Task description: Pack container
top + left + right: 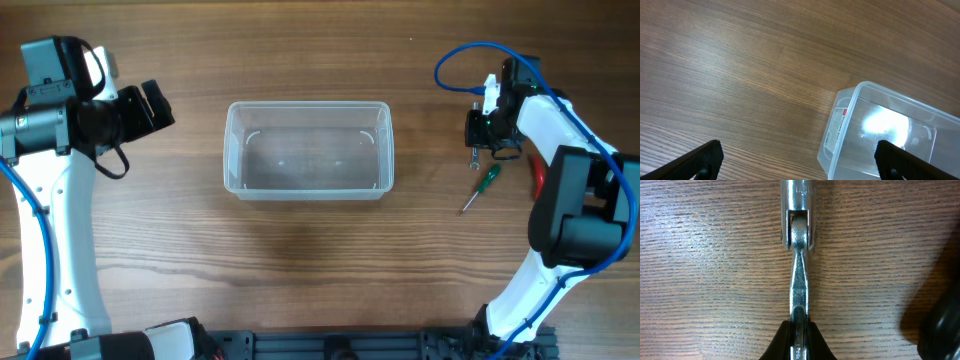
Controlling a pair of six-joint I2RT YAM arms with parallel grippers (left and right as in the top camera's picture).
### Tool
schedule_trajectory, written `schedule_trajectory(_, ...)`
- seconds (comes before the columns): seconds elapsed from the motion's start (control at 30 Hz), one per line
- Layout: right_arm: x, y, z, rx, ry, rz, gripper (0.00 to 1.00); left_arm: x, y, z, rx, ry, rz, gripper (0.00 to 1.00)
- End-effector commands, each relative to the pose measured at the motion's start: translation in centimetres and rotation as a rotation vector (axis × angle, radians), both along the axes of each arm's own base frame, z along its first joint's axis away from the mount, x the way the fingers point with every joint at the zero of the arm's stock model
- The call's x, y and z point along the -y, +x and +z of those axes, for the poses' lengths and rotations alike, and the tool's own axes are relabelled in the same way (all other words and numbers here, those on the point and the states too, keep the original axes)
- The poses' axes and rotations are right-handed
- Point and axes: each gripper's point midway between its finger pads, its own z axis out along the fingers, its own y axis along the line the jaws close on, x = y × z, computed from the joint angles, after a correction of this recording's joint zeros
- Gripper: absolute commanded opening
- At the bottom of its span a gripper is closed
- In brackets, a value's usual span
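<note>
Right wrist close-up: the right gripper (799, 332) is clamped on the shank of the wrench (799, 275), right of the container (232, 160) (a thin, slippery hold, I'd say); overhead, that tub lies to the jaws' left, long axis side to side; beyond it, the left gripper (150, 105) gapes wide, empty.

Container (232, 150) is glossy plastic, wrench (799, 280) polished metal (table (300, 270) wood).

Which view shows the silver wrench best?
Right wrist: the wrench fills the frame, clamped in the right gripper. Overhead shows only its ends above and below the gripper; left wrist shows none of it.
</note>
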Motion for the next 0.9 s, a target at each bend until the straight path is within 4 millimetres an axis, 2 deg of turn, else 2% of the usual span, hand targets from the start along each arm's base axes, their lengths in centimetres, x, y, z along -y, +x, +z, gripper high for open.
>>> schedule_trajectory(0.0, -0.2, 0.7, 0.5, 0.019, 0.009, 0.004, 0.04, 0.3, 0.1, -0.1, 0.0, -0.022, -0.002, 1.0)
schedule_trajectory(0.33, 0.0, 2.0, 7.0, 0.172, -0.015, 0.011, 0.04, 0.3, 0.2, -0.1, 0.0, -0.021, -0.002, 1.0)
schedule_trajectory(0.53, -0.4, 1.3, 9.0, 0.188, -0.015, 0.032, 0.04, 0.3, 0.3, 0.0, 0.007, -0.02, -0.002, 1.0)
schedule_trajectory(0.67, -2.9, 0.8, 10.6, 0.207, 0.032, 0.169, 0.04, 0.3, 0.3, 0.0, 0.007, -0.019, -0.002, 1.0)
schedule_trajectory(0.87, -9.6, -0.7, 16.8, 0.269, 0.077, 0.465, 0.04, 0.3, 0.3, 0.0, 0.007, -0.02, -0.002, 1.0)
